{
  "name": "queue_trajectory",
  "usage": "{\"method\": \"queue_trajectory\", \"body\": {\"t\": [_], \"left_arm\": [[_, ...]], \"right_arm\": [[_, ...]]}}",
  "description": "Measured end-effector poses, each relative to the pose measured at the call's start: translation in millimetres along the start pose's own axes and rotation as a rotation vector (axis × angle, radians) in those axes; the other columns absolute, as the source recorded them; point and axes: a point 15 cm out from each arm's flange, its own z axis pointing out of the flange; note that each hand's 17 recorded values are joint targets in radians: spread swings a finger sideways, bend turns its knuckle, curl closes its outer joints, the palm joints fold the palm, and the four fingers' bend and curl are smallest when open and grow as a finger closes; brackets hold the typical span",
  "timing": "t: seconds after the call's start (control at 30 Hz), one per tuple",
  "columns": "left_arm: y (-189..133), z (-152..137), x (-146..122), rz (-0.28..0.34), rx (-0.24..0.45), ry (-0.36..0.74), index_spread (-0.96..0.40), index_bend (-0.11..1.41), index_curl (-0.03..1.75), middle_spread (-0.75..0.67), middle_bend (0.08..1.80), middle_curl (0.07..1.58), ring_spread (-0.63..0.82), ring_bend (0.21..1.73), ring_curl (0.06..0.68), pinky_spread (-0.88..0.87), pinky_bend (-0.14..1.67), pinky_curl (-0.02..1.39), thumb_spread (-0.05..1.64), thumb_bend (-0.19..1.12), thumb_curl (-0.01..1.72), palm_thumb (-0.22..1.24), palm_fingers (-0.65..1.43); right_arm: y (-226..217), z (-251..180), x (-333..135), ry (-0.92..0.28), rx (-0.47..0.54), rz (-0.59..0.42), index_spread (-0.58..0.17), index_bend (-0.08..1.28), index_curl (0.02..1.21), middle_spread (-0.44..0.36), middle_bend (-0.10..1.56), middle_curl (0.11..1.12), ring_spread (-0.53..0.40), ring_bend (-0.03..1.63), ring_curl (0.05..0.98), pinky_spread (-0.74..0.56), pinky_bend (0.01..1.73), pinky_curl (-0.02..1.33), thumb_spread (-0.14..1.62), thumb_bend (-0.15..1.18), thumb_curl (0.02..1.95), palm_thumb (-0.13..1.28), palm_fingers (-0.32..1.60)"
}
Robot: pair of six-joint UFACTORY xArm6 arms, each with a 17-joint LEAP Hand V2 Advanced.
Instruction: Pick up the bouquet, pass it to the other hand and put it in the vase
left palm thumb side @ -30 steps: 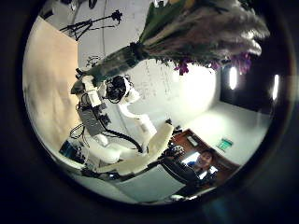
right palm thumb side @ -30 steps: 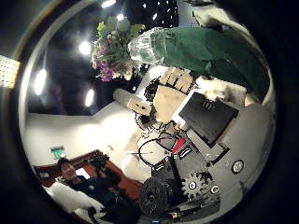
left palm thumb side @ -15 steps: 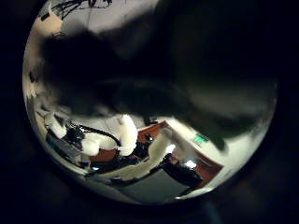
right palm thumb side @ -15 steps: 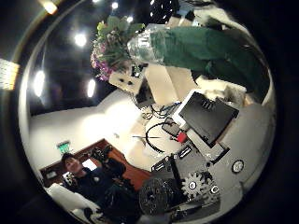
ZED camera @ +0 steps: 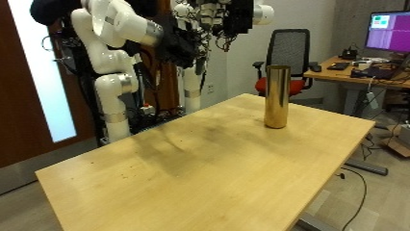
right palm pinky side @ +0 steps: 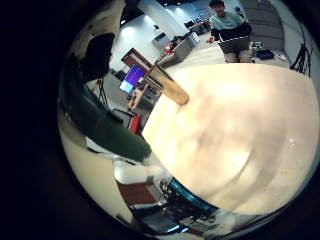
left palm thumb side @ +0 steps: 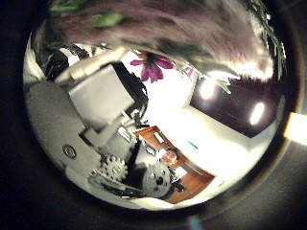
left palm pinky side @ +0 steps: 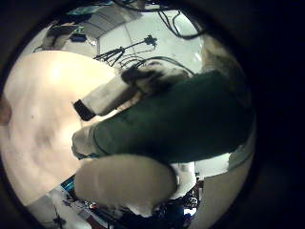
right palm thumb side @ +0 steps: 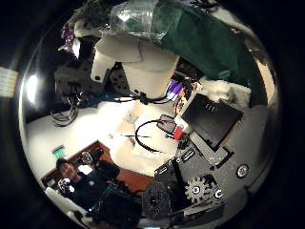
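Note:
In the outside view both hands are close together high above the far side of the wooden table (ZED camera: 192, 183), the right hand (ZED camera: 190, 37) lower and the left hand (ZED camera: 239, 13) above it. The gold vase (ZED camera: 275, 96) stands upright near the table's far edge and also shows in the right little finger side palm view (right palm pinky side: 165, 85). The bouquet (right palm thumb side: 181, 33), in dark green wrap and clear plastic, lies along the right hand's curled fingers (right palm thumb side: 212, 119). The left hand (right palm thumb side: 124, 62) is right against it. The wrap (left palm pinky side: 172, 119) fills the left little finger side palm view. Purple flowers (left palm thumb side: 153, 65) hang close in the left thumb side palm view.
An office chair (ZED camera: 289, 53) and a desk with a monitor (ZED camera: 385, 29) stand behind the table. A tall wooden panel (ZED camera: 19, 87) lies beyond the table's other side.
The left hand has closed in on the bouquet, whose flowers now fill its thumb side view. The right hand still holds the wrap, and the left hand now shows beside it.

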Motion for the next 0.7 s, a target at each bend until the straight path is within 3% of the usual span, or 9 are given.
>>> {"method": "queue_trajectory", "body": {"t": [0.17,0.27,0.4,0.43,0.47,0.57,0.6,0.63,0.7], "left_arm": [[-2,-5,6,0.020,0.027,0.034,-0.31,0.25,0.19,-0.51,0.95,0.82,-0.48,1.31,0.455,-0.65,1.13,0.51,0.64,-0.01,0.54,1.01,1.15],[-5,-7,8,0.027,0.052,0.058,-0.40,0.36,0.22,-0.53,0.97,0.87,-0.46,1.36,0.486,-0.63,1.15,0.53,0.55,-0.01,0.60,1.06,1.16],[-1,-10,13,0.063,0.075,0.051,-0.51,0.53,0.29,-0.55,1.00,0.92,-0.44,1.40,0.514,-0.60,1.17,0.56,0.45,-0.02,0.67,1.11,1.12],[-1,-9,14,0.075,0.081,0.047,-0.54,0.58,0.32,-0.55,1.01,0.94,-0.43,1.41,0.524,-0.59,1.17,0.57,0.41,-0.02,0.69,1.11,1.11],[-3,-10,14,0.085,0.093,0.041,-0.57,0.60,0.34,-0.55,1.02,0.95,-0.43,1.41,0.528,-0.59,1.18,0.58,0.39,-0.02,0.71,1.11,1.10],[-10,-19,17,0.114,0.148,0.020,-0.64,0.66,0.41,-0.56,1.04,0.98,-0.42,1.42,0.542,-0.57,1.19,0.60,0.32,-0.01,0.75,1.14,1.07],[-9,-21,19,0.123,0.157,0.014,-0.66,0.67,0.44,-0.56,1.05,0.99,-0.42,1.43,0.548,-0.57,1.19,0.61,0.30,-0.01,0.77,1.14,1.06],[-9,-20,21,0.130,0.157,0.012,-0.68,0.67,0.47,-0.56,1.06,0.99,-0.42,1.43,0.552,-0.56,1.19,0.61,0.27,-0.02,0.78,1.15,1.05],[-9,-21,24,0.142,0.160,0.004,-0.72,0.68,0.54,-0.56,1.07,1.01,-0.42,1.45,0.563,-0.56,1.19,0.63,0.24,-0.02,0.81,1.15,1.03]], "right_arm": [[3,0,12,0.007,0.021,0.036,-0.227,1.10,0.89,-0.110,1.32,0.73,-0.168,1.46,0.604,-0.26,1.05,1.08,0.26,-0.03,0.92,1.14,1.16],[2,-5,23,0.030,0.054,0.057,-0.229,1.06,0.88,-0.115,1.29,0.71,-0.175,1.43,0.591,-0.28,1.07,1.04,0.53,-0.04,0.87,1.00,1.17],[9,-4,41,0.047,0.074,0.104,-0.242,0.95,0.84,-0.137,1.23,0.68,-0.190,1.38,0.563,-0.32,1.06,0.96,0.65,-0.05,0.79,0.90,1.15],[10,-4,44,0.048,0.077,0.112,-0.268,0.75,0.81,-0.186,1.11,0.65,-0.215,1.34,0.547,-0.41,1.07,0.89,0.66,-0.06,0.75,0.85,0.95],[9,-6,45,0.050,0.081,0.116,-0.273,0.73,0.80,-0.193,1.10,0.64,-0.222,1.32,0.539,-0.43,1.07,0.88,0.66,-0.06,0.74,0.84,0.94],[10,-6,48,0.040,0.076,0.138,-0.308,0.48,0.74,-0.233,0.95,0.60,-0.250,1.28,0.515,-0.52,1.12,0.81,0.71,-0.04,0.70,0.83,0.75],[10,-6,48,0.038,0.075,0.142,-0.293,0.30,0.68,-0.171,0.74,0.53,-0.231,1.19,0.505,-0.46,1.09,0.82,0.82,-0.03,0.66,0.83,0.18],[10,-6,49,0.038,0.075,0.144,-0.293,0.24,0.60,-0.099,0.63,0.47,-0.175,1.07,0.439,-0.33,0.97,0.78,0.85,-0.04,0.63,0.81,-0.02],[9,-6,51,0.034,0.074,0.152,-0.290,0.19,0.52,-0.039,0.54,0.42,-0.114,0.96,0.364,-0.17,0.90,0.72,0.88,-0.04,0.60,0.79,-0.03]]}}
